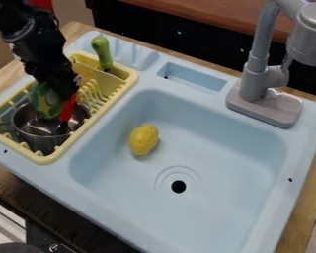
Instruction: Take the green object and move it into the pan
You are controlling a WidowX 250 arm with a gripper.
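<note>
Camera view here: green object [47, 102] is in the metal pan [38, 137], left side of frame. Black hand [56, 86] is right at it, can't tell if it's gripping tbh. Yellow rack [63, 148] around the pan, lumpy yellow object [143, 140] near center.

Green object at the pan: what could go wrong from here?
- The green object is upright, its lower end down in the pan; let go, it might topple against the rim or into the rack.
- The pan's handle juts out past the rack's edge, so pressing down could tip or shift the pan.
- The rack's prongs stand right beside the pincer; a sideways exit might snag them.
</note>
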